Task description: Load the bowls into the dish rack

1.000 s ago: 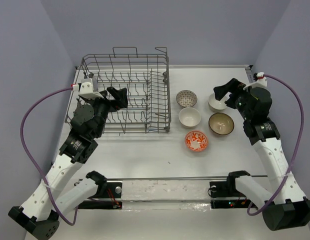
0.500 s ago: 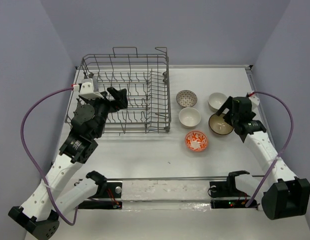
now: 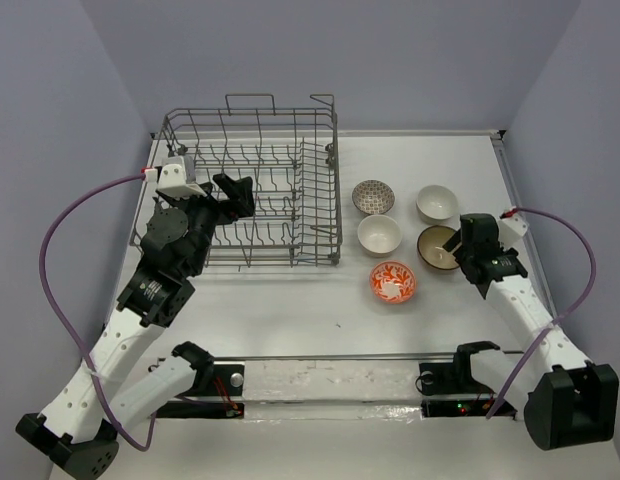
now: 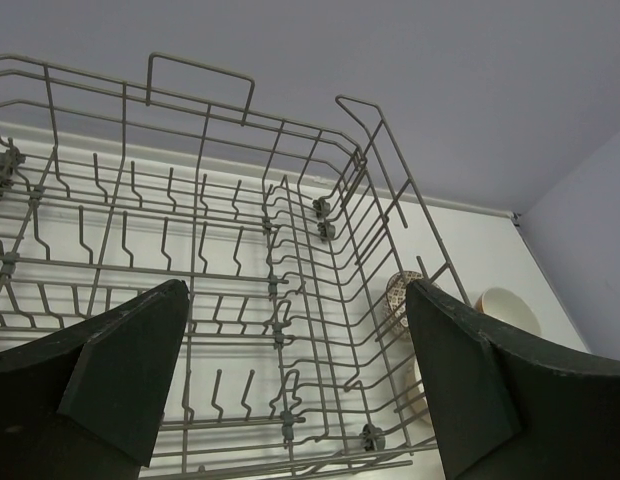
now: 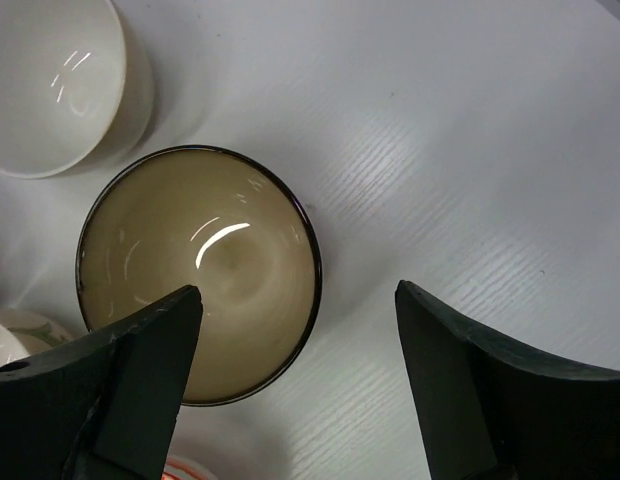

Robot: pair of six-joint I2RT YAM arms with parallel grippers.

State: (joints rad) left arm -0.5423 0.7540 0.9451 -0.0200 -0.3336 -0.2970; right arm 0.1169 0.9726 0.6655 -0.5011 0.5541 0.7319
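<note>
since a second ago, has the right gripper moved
Yes. The right gripper came back from the far white bowl toward the arm bases and now hangs open over the brown bowl.

A white worktop (image 3: 290, 290) fills the middle of the top view, and the right wrist close-up shows its fine grain. Plain lavender-grey walls enclose it: a back wall (image 3: 410, 60) across the top, a left wall (image 3: 50, 150) and a right wall (image 3: 585, 110) at the sides. Light is soft, possibly from overhead, and shadows are faint. A metal rail (image 3: 330, 356) crosses the lower part.
</note>
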